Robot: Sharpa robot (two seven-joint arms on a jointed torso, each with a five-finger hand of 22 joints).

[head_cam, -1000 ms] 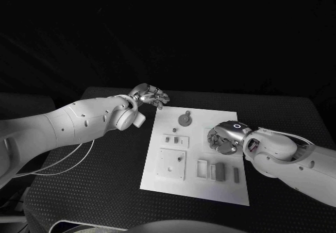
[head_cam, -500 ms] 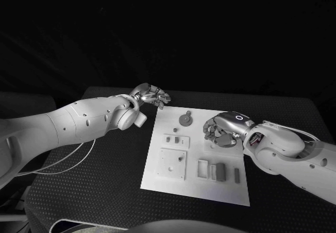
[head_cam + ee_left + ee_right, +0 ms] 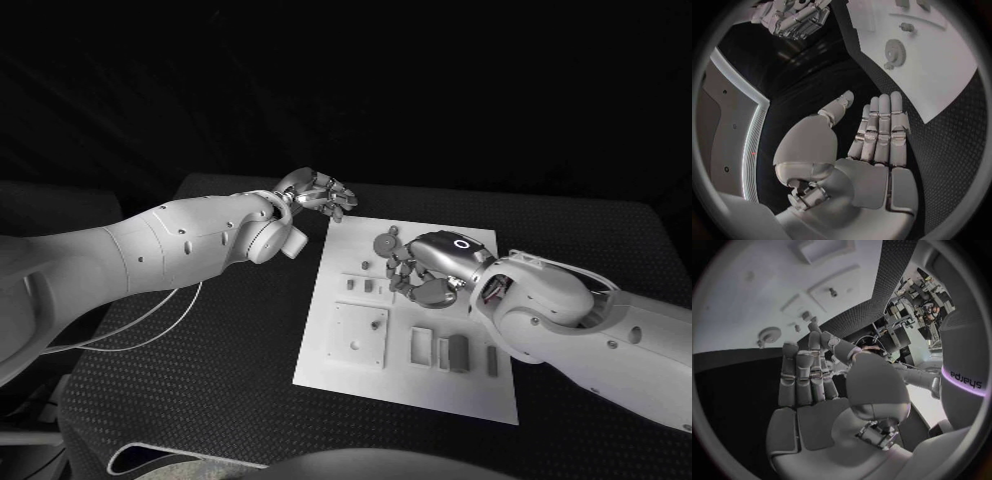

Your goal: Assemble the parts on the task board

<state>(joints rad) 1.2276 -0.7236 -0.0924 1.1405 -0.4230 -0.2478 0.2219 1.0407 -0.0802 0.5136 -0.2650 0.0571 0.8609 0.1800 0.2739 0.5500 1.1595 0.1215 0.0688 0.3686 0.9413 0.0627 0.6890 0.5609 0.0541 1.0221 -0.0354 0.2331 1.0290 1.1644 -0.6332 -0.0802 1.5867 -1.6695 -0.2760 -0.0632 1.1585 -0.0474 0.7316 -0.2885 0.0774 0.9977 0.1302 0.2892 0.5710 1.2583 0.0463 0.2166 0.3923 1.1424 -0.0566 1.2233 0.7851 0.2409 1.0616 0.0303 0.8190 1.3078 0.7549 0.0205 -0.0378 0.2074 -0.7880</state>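
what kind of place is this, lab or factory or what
Most likely a robotics lab or test bench. A white task board with small parts lies on a black table against a dark backdrop, and the right wrist view shows cluttered equipment behind the table.

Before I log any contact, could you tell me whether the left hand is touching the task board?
Apart. In the left wrist view the left hand is part open with fingers curled, and bare black table shows between its fingertips and the task board.

Just a black table (image 3: 216, 380) with a bumpy top. A thin white cable (image 3: 137, 325) looping across it at about 9 o'clock.
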